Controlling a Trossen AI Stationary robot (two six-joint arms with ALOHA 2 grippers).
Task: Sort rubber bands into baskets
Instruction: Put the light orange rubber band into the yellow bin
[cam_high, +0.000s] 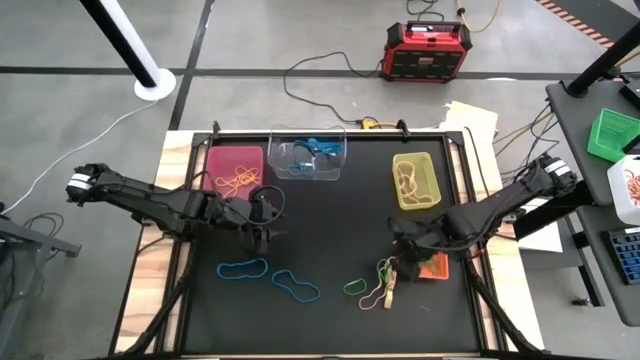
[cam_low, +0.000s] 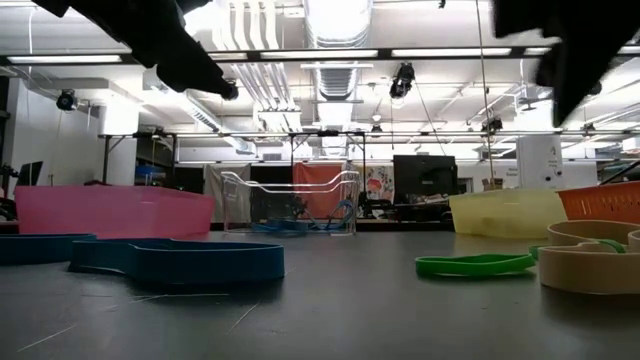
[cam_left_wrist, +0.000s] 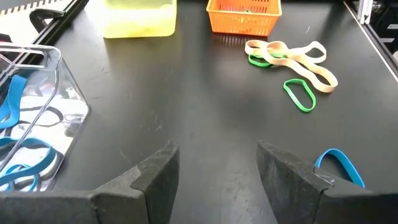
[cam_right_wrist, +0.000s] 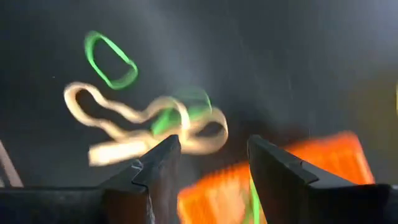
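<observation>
The right gripper (cam_high: 408, 256) is hanging with its fingers spread and nothing between them, just at nine o'clock of the orange basket (cam_high: 434, 266). In the right wrist view a green band (cam_right_wrist: 254, 200) is lying inside that orange basket, just past the parted fingers. A tan band (cam_high: 390, 292) is lying on the mat at about six o'clock of this gripper, its long axis running roughly twelve to six, tangled with a green band (cam_high: 383, 268); another green loop (cam_high: 356, 287) is sitting at about seven o'clock.

The left gripper (cam_high: 262, 232) is hovering released over the mat at six o'clock of the pink basket (cam_high: 235, 160). Two blue bands (cam_high: 243, 267) (cam_high: 296, 288) are stretching lengthwise nine to three, at six and five o'clock of it.

The clear basket (cam_high: 340, 150) is holding blue bands; the yellow-green basket (cam_high: 395, 185) is holding tan ones.
</observation>
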